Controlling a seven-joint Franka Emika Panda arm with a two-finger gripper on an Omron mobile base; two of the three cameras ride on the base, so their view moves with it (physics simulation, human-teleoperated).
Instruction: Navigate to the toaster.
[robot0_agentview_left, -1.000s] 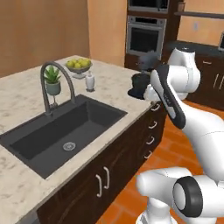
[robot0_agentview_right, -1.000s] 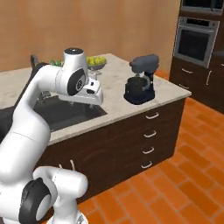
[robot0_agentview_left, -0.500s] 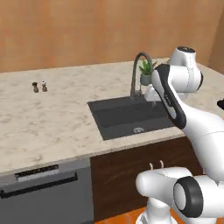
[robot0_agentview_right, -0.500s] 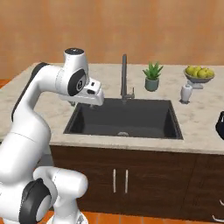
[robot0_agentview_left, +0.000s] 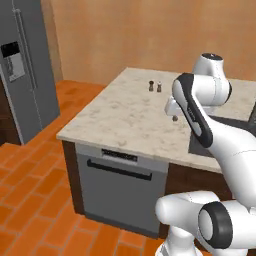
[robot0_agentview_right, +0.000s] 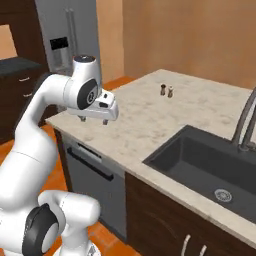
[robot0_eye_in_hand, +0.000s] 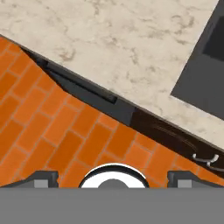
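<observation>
My base has turned, so my whole view has swung along the island. A moment ago I was looking at the sink with the plant behind it. Before that I saw the dark stand mixer at the far end. Those things did not move; my cameras did.

Now I face the other end of the worktop. The sink has slid off to my right. Two small shakers stand on the far side of the worktop. A grey dishwasher sits under the near edge. A tall fridge stands far off to the left, across the orange floor.

My gripper hangs above the near edge of the worktop. Its two tips are spread wide and it holds nothing.

I cannot tell yet where the toaster is. I think the job is only partly done, and I must keep driving and turning until I find the silver box with slots on top. I should keep my arm tucked in so it does not bump the worktop corner.
</observation>
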